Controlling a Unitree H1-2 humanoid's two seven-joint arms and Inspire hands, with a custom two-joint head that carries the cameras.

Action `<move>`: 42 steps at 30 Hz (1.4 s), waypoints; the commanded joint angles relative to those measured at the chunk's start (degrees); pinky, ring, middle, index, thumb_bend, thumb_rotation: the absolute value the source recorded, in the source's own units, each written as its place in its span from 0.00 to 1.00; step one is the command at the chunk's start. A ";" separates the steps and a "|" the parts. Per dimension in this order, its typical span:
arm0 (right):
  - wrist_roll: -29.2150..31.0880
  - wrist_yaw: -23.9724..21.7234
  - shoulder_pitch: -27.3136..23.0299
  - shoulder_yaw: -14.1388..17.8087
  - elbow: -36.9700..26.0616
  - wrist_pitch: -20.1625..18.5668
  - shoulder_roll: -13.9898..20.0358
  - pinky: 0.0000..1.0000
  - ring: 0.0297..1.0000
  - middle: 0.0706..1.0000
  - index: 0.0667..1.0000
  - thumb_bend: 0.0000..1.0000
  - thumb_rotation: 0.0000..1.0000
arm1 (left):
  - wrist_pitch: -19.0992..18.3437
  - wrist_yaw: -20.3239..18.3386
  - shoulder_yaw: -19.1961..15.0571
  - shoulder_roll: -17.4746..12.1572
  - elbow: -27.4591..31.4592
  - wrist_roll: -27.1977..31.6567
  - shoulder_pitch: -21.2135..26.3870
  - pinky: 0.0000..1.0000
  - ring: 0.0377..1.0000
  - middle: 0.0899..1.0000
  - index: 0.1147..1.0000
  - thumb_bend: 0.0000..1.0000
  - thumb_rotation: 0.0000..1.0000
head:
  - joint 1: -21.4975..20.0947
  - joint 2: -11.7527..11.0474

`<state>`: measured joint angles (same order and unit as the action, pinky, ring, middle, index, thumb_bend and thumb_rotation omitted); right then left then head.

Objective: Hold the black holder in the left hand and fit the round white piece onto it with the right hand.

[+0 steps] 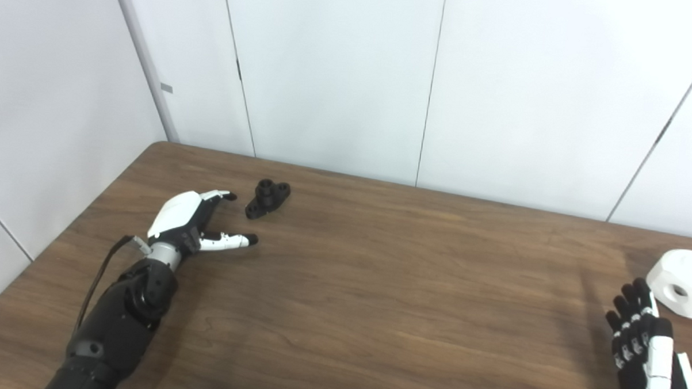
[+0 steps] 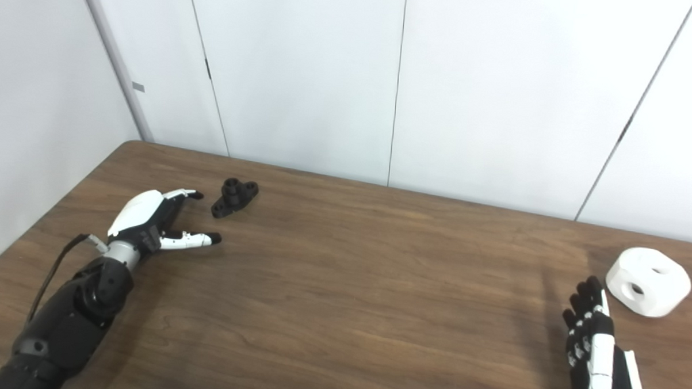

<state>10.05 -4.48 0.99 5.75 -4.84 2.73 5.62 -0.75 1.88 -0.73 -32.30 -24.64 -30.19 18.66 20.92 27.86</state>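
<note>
Both hands are seen empty with fingers spread: the left hand is laid beside the black holder, whose long axis runs diagonally near-left to far-right, while the round white piece sits just beyond the right hand on the wooden table.

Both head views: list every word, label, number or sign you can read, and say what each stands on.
None: no readable text in either view.
black holder: no marking visible.
round white piece: plain, only holes.
left hand and right hand: no lettering visible.
table: bare wood grain.
Small grey tag on the wall strip: too small to read.
</note>
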 commanded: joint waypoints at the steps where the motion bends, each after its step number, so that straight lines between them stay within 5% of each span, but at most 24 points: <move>1: 0.80 -0.40 -0.68 0.35 -2.65 1.02 0.35 1.00 1.00 1.00 1.00 0.53 1.00 | 1.80 0.93 0.02 -2.06 -0.76 0.80 3.18 0.96 0.93 0.91 0.83 0.93 0.55 | 0.34 -0.02; 8: 0.82 -0.93 -0.24 0.24 -3.13 2.37 0.91 0.98 0.99 0.99 0.99 0.57 1.00 | 3.35 1.10 1.69 -2.01 -4.93 1.59 5.50 0.96 0.92 0.90 0.81 0.91 0.54 | 0.79 -0.20; 24: -0.20 0.65 0.48 -0.52 -8.20 -0.95 -0.45 0.88 0.95 0.95 0.94 0.66 0.95 | 4.14 1.41 4.95 -0.94 -9.87 2.32 9.68 0.96 0.91 0.88 0.76 0.91 0.45 | -1.26 0.59; 34: -1.28 2.05 1.18 -1.47 -13.60 -4.83 -2.47 1.00 1.00 1.00 1.00 0.57 1.00 | 6.16 1.72 6.72 -1.10 -12.31 2.28 11.01 0.95 0.90 0.87 0.74 0.96 0.31 | -2.48 1.51; 42: -1.68 2.46 0.90 -1.54 -15.51 -6.02 -2.46 1.00 1.00 1.00 1.00 0.51 1.00 | 6.42 1.21 7.82 -1.22 -13.60 2.20 11.34 0.96 0.91 0.87 0.74 0.93 0.31 | -3.02 2.10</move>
<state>8.27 -2.06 3.07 4.14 -17.73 -4.04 3.12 4.67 3.63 6.39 -32.59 -37.88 -28.20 28.20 17.93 29.79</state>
